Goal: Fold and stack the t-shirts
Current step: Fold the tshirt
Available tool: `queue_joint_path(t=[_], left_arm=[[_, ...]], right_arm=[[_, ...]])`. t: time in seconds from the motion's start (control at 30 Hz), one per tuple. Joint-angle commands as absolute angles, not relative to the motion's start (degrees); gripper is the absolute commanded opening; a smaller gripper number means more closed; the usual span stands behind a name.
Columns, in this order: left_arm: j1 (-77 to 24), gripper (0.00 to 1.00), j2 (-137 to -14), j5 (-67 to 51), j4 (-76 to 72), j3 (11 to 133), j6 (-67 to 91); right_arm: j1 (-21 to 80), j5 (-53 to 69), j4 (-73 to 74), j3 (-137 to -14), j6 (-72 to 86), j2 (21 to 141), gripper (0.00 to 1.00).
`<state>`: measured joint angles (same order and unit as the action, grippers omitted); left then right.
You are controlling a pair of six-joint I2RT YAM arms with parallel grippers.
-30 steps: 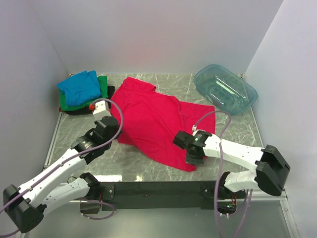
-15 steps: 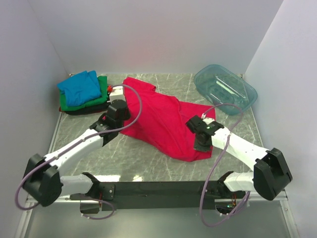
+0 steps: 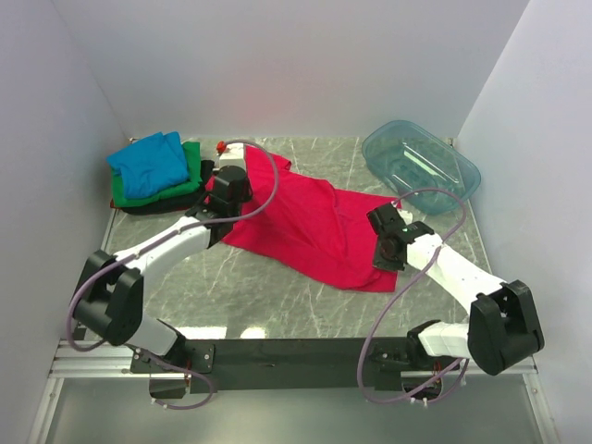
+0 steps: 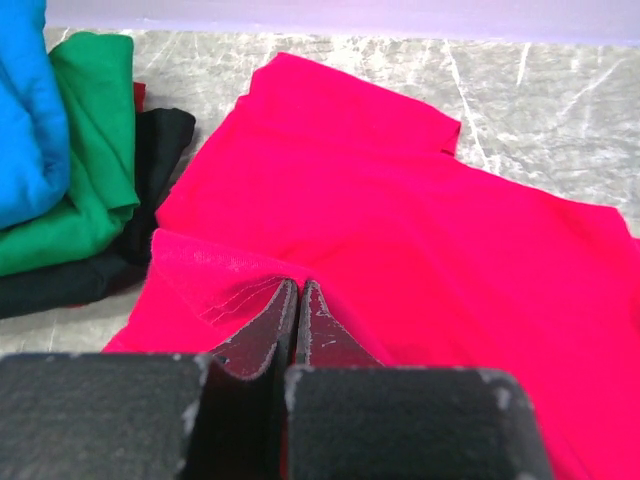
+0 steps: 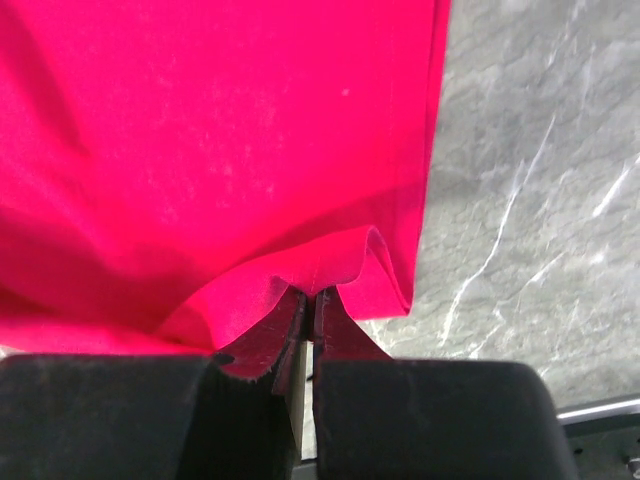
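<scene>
the risk is slippage: each pinch takes only a thin fold of cloth, so a pull could let the red-pink t-shirt (image 3: 305, 227), spread mid-way across the bench (image 3: 268, 289), slide free, bunch unevenly, or nudge the folded stack (image 3: 157, 174) at the far left corner. left fingers (image 4: 265, 325) are pressed together on its left edge; right fingers (image 5: 262, 335) likewise on its right hem.

White left arm (image 3: 171, 248) and right arm (image 3: 453, 270) — black joints (image 3: 504, 324), looping lilac cables (image 3: 277, 182), black fingers (image 4: 262, 325).
</scene>
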<state>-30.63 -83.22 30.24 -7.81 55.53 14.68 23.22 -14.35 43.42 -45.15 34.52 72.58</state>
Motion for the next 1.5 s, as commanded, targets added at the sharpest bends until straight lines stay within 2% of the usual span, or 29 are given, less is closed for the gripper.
queue_joint_path(t=[0.0, 0.63, 0.7, 0.73, 0.77, 0.8, 0.87, 0.9, 0.93, 1.0, 1.03, 1.13, 1.3, 1.47], left_arm=[[-29.4, 0.01, -85.9, 29.6, -10.0, 60.1, 13.4], [-24.2, 0.01, -92.5, 26.0, -10.6, 64.9, 14.2], [-24.0, 0.01, -93.8, 25.9, -11.0, 65.7, 14.1], [-23.8, 0.02, -94.1, 25.8, -10.9, 66.1, 14.1], [-23.7, 0.06, -94.7, 25.9, -10.9, 66.4, 14.2], [-23.6, 0.09, -95.0, 26.0, -10.8, 67.1, 14.4], [-23.4, 0.21, -95.4, 26.3, -10.9, 68.3, 14.9], [-23.4, 0.29, -95.4, 26.5, -11.2, 68.6, 15.0], [-23.3, 0.44, -95.4, 26.5, -11.3, 69.1, 15.1], [-23.3, 0.58, -95.4, 25.7, -11.1, 70.3, 15.5], [-23.3, 0.7, -95.4, 25.5, -10.8, 70.7, 15.6], [-23.4, 0.85, -94.4, 24.3, -9.6, 71.1, 17.0], [-23.4, 0.93, -88.5, 19.3, -8.8, 62.5, 22.9], [-23.4, 0.95, -87.4, 17.8, -4.7, 56.3, 29.3]], right_arm=[[21.5, -14.4, 41.2, -45.4, 31.8, 73.3, 0.0], [17.2, -13.6, 40.1, -47.4, 29.7, 75.6, 0.0], [16.6, -14.0, 39.8, -48.0, 29.6, 75.8, 0.04], [16.5, -14.3, 39.6, -48.2, 29.8, 75.4, 0.12], [16.4, -14.5, 39.6, -48.6, 30.0, 75.0, 0.15], [16.3, -15.0, 39.5, -48.7, 30.1, 74.4, 0.28], [16.3, -15.8, 39.9, -49.0, 30.8, 72.1, 0.43], [16.3, -17.0, 40.2, -49.0, 31.1, 71.2, 0.54], [16.3, -17.2, 40.5, -48.9, 31.3, 69.5, 0.57], [16.1, -17.4, 40.6, -48.4, 31.6, 68.1, 0.64], [16.0, -16.9, 40.6, -48.2, 31.9, 67.5, 0.65], [15.9, -15.7, 40.4, -46.6, 32.2, 68.4, 0.66], [15.9, -13.8, 39.3, -43.2, 33.3, 70.2, 0.66], [15.9, -13.3, 38.9, -42.0, 33.5, 71.6, 0.63]])
